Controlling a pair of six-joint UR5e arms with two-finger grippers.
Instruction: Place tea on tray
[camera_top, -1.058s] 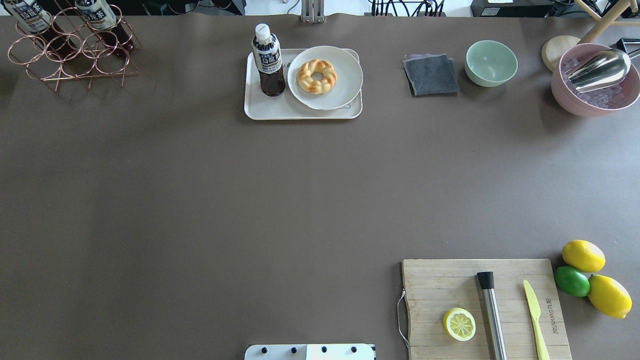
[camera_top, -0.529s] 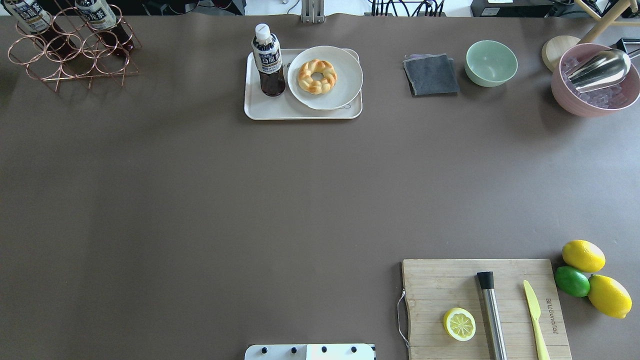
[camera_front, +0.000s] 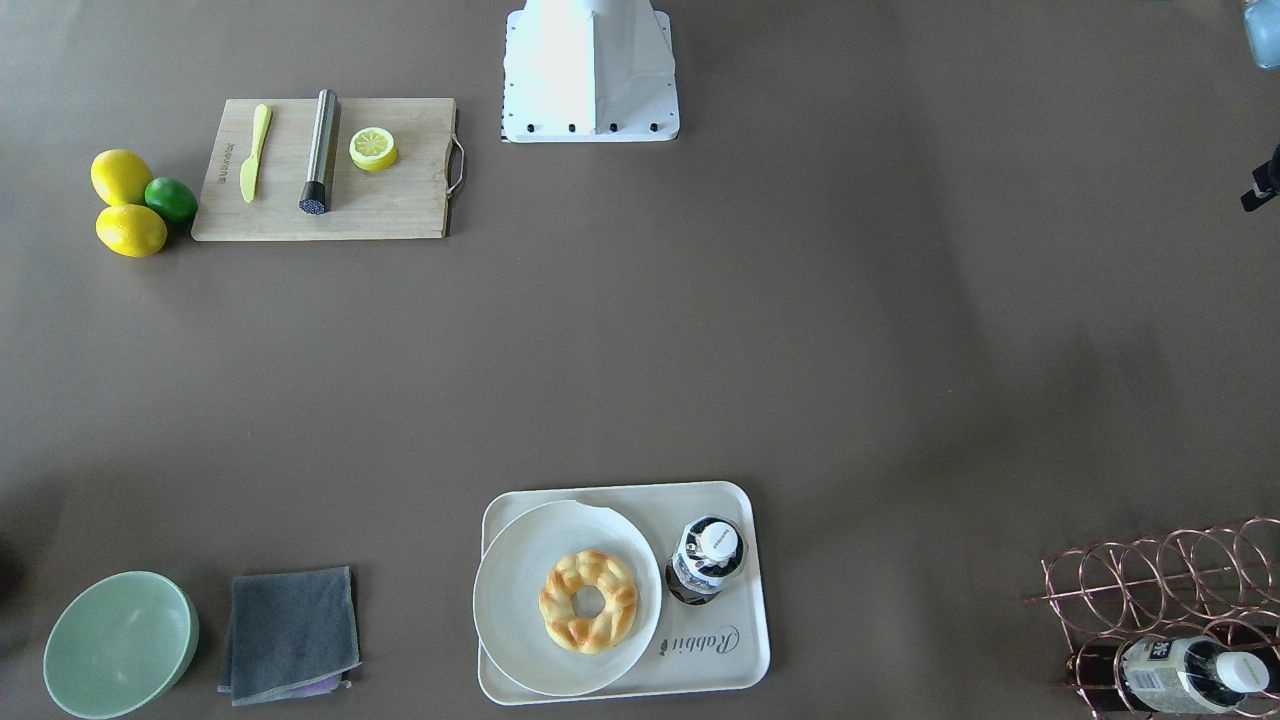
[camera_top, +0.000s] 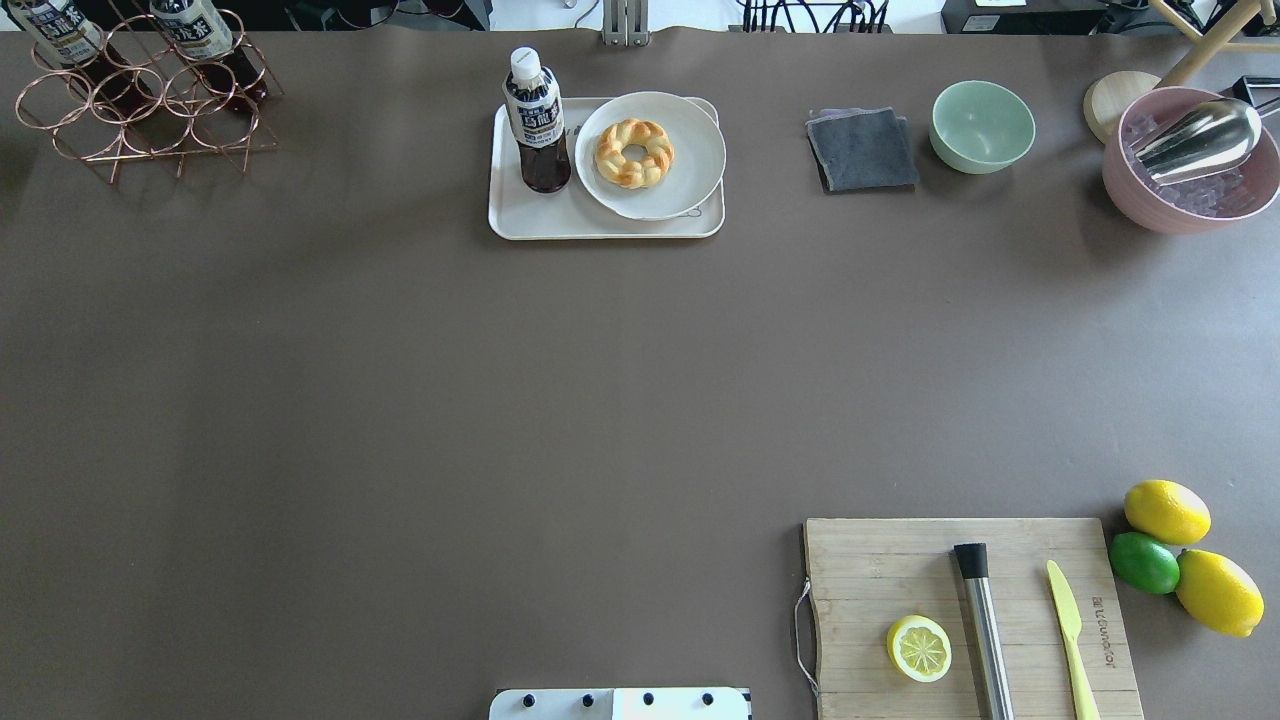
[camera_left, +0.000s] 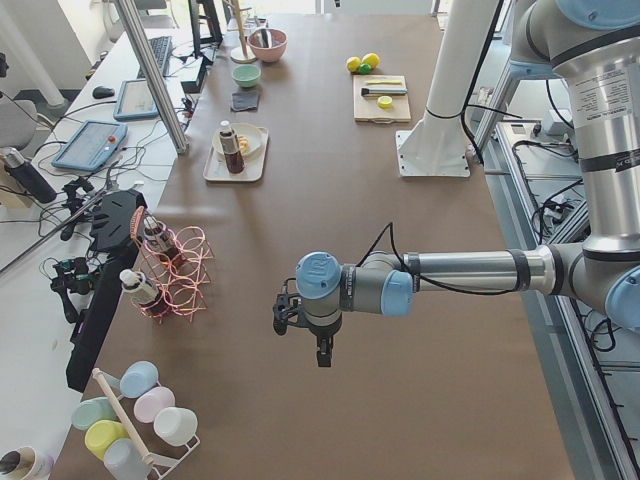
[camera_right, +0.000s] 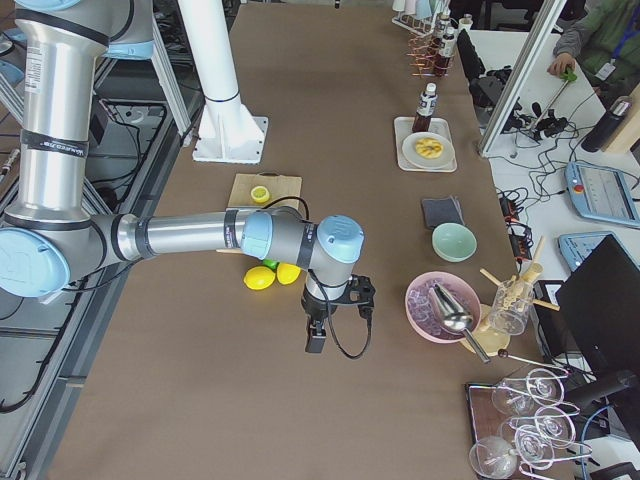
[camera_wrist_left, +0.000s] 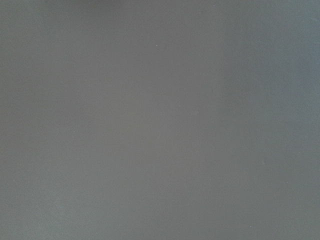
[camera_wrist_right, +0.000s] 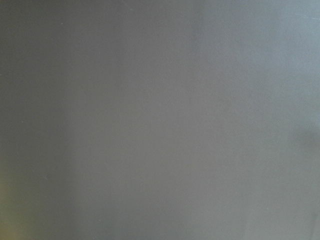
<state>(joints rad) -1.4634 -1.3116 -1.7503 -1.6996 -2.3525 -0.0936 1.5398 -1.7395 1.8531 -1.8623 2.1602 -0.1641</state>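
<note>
The tea (camera_top: 538, 122), a clear bottle of dark liquid with a white cap and a blue-banded label, stands upright on the left part of the cream tray (camera_top: 560, 222). It also shows in the front view (camera_front: 706, 560) on the tray (camera_front: 722, 655). No gripper is near it. My left gripper (camera_left: 321, 352) hangs over bare table beyond the rack and shows in the left side view and, in part, at the right edge of the front view. My right gripper (camera_right: 315, 342) hangs over the table near the lemons and shows only in the right side view. I cannot tell whether either is open or shut. Both wrist views show only table surface.
A white plate (camera_top: 690, 160) with a braided doughnut (camera_top: 634, 152) shares the tray. A copper wire rack (camera_top: 140, 100) with two more bottles stands far left. A grey cloth (camera_top: 862, 150), green bowl (camera_top: 982, 125), pink bowl (camera_top: 1190, 165), cutting board (camera_top: 900, 570) and lemons (camera_top: 1166, 511) lie to the right.
</note>
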